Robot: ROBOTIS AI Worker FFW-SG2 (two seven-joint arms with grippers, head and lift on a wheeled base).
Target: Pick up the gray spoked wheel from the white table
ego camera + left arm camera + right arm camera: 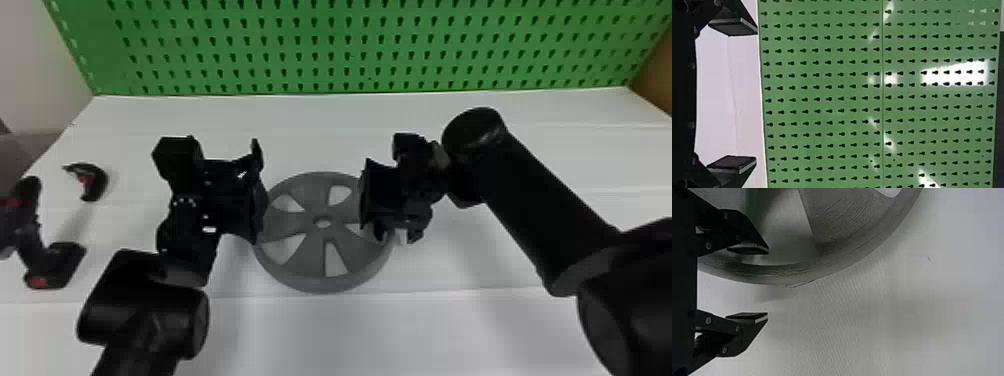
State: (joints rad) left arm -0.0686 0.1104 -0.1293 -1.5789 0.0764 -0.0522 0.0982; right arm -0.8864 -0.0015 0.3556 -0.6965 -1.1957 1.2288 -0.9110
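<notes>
The gray spoked wheel (312,255) lies flat on the white table (320,335). At its left edge is my left gripper (258,192), overlapping the rim from the camera's angle. In the left wrist view that gripper (756,95) is open, its fingers wide apart and facing the green board. My right gripper (374,207) is over the wheel's right side, hiding part of the rim. Seen from the right wrist, the open gripper (767,283) has one finger over the wheel (848,223) and the other outside its rim; contact cannot be told.
A green pegboard (320,47) stands along the table's back edge. On the left lie a dark power tool (30,235) with red parts and a small curved black-and-red object (92,181). A brown panel (655,75) rises at the far right.
</notes>
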